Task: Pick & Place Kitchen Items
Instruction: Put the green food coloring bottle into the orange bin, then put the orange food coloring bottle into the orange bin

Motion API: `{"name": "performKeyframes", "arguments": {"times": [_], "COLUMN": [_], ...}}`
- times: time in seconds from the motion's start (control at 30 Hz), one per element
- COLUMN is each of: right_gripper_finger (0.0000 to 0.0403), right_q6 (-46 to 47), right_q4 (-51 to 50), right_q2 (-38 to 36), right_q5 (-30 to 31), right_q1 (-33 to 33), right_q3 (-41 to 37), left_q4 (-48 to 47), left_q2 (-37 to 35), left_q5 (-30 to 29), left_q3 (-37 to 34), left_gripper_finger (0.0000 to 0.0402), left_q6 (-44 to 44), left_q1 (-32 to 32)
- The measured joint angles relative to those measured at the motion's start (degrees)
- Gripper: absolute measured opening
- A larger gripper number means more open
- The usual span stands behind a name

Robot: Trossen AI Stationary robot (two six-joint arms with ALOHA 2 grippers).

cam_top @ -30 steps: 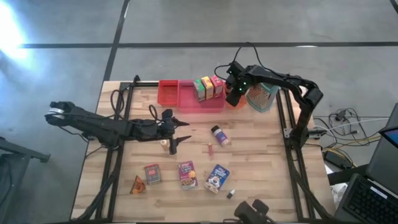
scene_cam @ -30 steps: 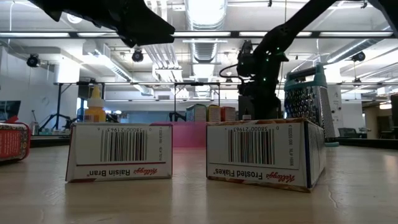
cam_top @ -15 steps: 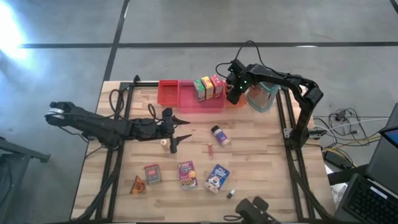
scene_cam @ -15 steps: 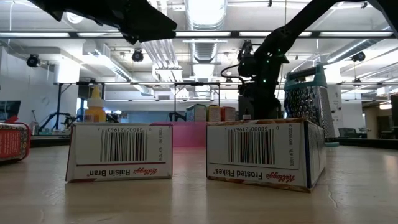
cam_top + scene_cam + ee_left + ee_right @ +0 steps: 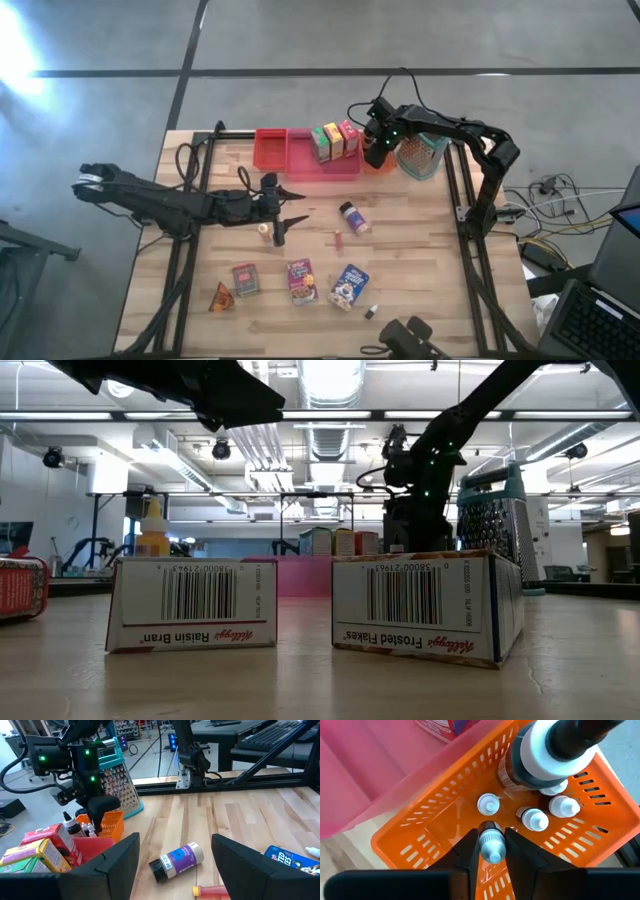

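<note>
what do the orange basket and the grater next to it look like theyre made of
The orange basket looks like moulded plastic: glossy, slightly see-through walls with even slots. The grater seems to be metal, a dull grey sheet punched with rows of holes, with a teal frame and handle that is probably plastic. The right gripper is shut on a small bottle inside the basket.

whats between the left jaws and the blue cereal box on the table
In the high view, the purple-labelled jar and a small red tube lie between the left gripper and the blue cereal box. The left wrist view shows the same jar on bare wood.
</note>
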Motion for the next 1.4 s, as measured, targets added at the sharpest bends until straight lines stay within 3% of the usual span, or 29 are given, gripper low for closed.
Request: {"name": "performKeyframes", "arguments": {"times": [0.37, 0.67, 1.07, 1.4], "right_gripper_finger": [0.0092, 0.0073, 0.0145, 0.0177], "right_q6": [-0.18, -0.83, -0.39, -0.17], "right_q4": [1.11, 1.08, 1.01, 0.67], "right_q2": [3.85, 6.91, 5.60, 3.92], "right_q5": [-0.87, -1.11, -0.91, -0.91], "right_q1": [-0.02, -0.13, -0.13, -0.13], "right_q3": [-0.29, 0.88, 0.59, 0.59], "left_q4": [-0.03, -0.13, -0.13, -0.13], "left_q2": [-0.02, -0.01, -0.02, -0.01], "left_q5": [0.01, 0.02, 0.02, 0.02], "left_q3": [0.00, 0.00, 0.00, 0.00], "left_gripper_finger": [0.0252, 0.0252, 0.0252, 0.0252], "left_q6": [-0.07, 0.18, 0.28, 0.39], "left_q1": [0.00, 0.02, 0.02, 0.02]}}
